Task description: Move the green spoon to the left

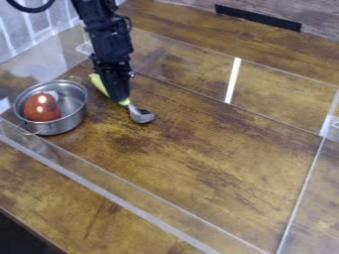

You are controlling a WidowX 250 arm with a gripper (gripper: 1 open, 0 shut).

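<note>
The black jaws stand pressed together, tips down on the thick yellow-green handle of the green spoon, which lies on the brown wooden surface just right of the round steel bowl holding a reddish-and-white item. Nothing looks pinched, so a leftward push could skid the spoon into the bowl

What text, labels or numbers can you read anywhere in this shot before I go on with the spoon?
None: no readable word, number or sign.
green spoon: plain, unmarked.
steel bowl: no marking visible.
claw and arm: black, no legible label.
wooden table: only grain and glare.
</note>
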